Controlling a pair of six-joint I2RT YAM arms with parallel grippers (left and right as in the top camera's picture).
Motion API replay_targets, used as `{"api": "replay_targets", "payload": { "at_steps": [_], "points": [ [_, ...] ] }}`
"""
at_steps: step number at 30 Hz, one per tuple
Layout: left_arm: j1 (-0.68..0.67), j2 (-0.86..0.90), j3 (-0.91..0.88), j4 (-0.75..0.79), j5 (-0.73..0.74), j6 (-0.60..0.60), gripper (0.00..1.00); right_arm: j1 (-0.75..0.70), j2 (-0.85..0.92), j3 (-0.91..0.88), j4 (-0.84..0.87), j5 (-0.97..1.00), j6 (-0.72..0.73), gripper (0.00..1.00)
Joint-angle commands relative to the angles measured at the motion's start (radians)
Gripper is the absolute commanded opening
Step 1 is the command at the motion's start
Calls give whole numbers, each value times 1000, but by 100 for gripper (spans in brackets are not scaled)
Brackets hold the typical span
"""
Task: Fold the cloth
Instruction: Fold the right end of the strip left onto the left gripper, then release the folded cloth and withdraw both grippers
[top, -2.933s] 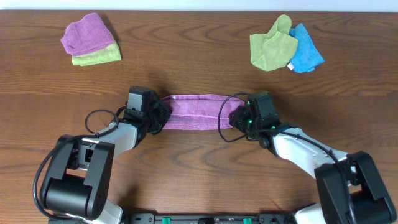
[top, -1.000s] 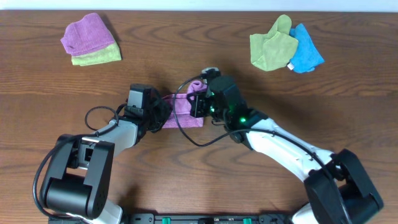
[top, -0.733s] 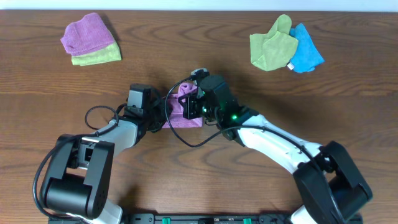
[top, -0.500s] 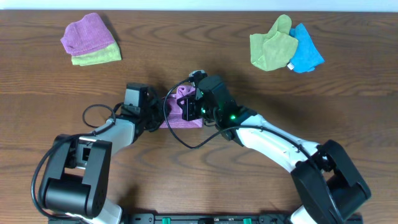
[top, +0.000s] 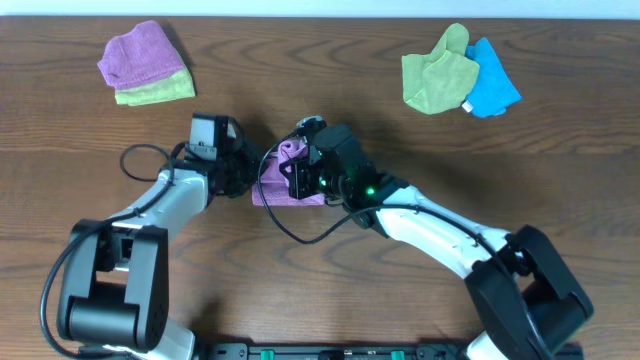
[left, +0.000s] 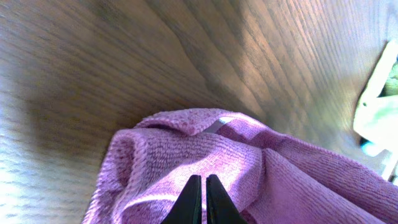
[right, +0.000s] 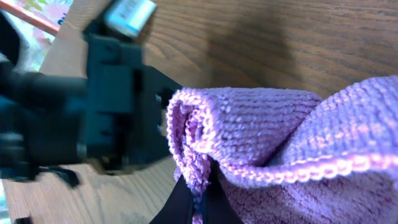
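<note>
The cloth (top: 272, 188): purple microfibre, fine ribbed pile, with a stitched hem showing in the right wrist view (right: 267, 121). State: doubled over into a compact, uneven wad, layers overlapping, with a rounded fold humped up on its far side. Position: on the table just left of centre. The left gripper (top: 248, 176) is shut near its left edge, holding nothing, and the right gripper (top: 298, 176) pinches a rolled fold on its right side.

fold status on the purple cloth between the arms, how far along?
Done: the cloth is doubled into layers, not spread flat. In hand: only the right gripper has its jaws shut on it. Left: lay the top layer down, release and square it up, since the edges look bunched and unaligned.
</note>
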Motion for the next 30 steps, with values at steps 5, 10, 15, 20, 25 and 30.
{"api": "replay_targets", "payload": {
  "at_steps": [5,10,15,20,25,30],
  "points": [
    [68,-86,98,-157,-147,158,6,10,91,79,-2,-42,-18,1],
    [150,-143,98,-212,-190,183,6,29,110,104,-2,-41,-18,1],
    [211,-171,98,-226,-187,190,6,53,135,108,-2,-42,-3,1],
    [224,-175,98,-240,-187,200,6,75,165,114,-2,-42,3,1],
    [224,-175,98,-240,-187,200,6,82,214,156,-8,-45,6,1],
    [224,-175,98,-250,-187,200,6,82,254,206,-20,-46,6,1]
  ]
}}
